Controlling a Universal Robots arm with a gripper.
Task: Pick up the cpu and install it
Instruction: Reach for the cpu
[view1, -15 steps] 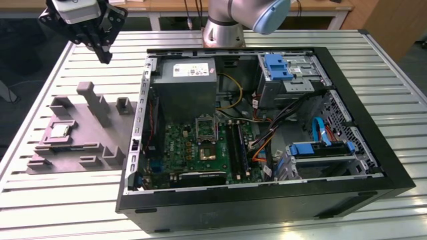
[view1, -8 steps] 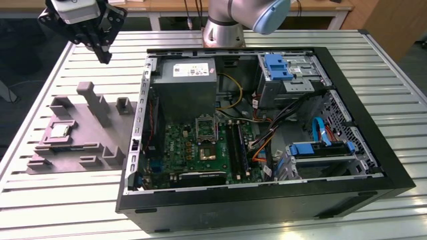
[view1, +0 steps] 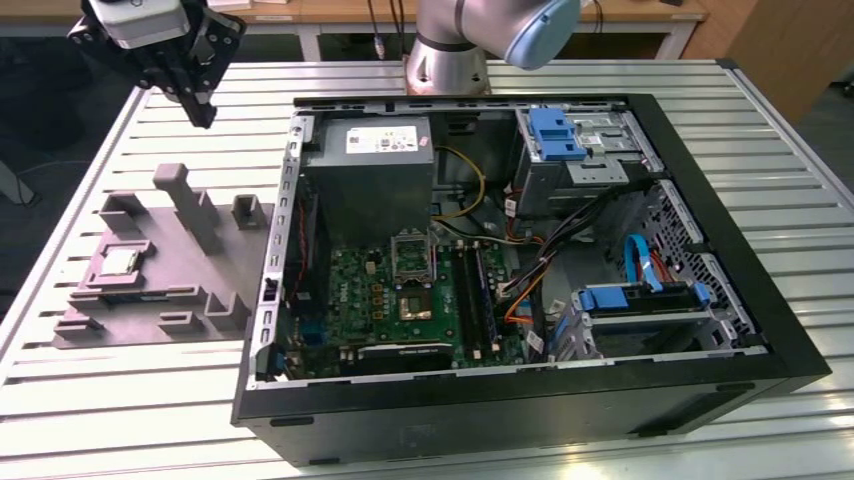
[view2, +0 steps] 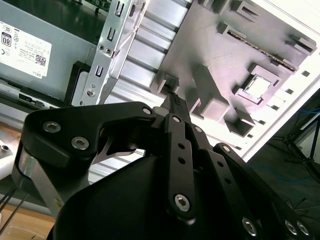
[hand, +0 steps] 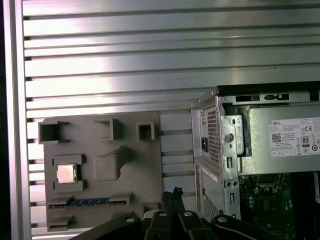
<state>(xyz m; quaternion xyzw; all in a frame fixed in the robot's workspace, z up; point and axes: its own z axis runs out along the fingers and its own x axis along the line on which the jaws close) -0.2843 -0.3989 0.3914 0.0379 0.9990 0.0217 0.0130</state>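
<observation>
Hanging above the slatted metal worktop (view1: 134, 400), the hand (view1: 202, 112) points its fingers down with the tips drawn together and nothing between them. In both wrist views the black fingers (view2: 175, 107) narrow to a single closed point. It touches nothing. From where I stand it sits high on the exterior view's left, near the grey moulded tray (view1: 174, 285) but apart from it.

The cpu (view1: 120, 262) lies on that tray, well apart from the hand, so it has not been picked up. It rests flat in a shallow square recess, silvery top facing up. In the first wrist view the cpu (hand: 66, 173) looks snug inside its raised border. I take it the pocket is there to hold the chip level and in a known spot, open from above for a straight-down grasp. The tray's posts and slots look made for other parts; a long strip lies in one slot near the chip.

Just beside the tray, on the exterior view's right, the black computer case (view1: 534, 410) lies on its side with the panel off. That turns the green motherboard (view1: 400, 310) upward, with its silver-framed socket (view1: 410, 255) reachable from above. I cannot tell whether the socket's frame is open. The big grey box with a white label (view1: 371, 170) fills the case's corner nearest the hand.
</observation>
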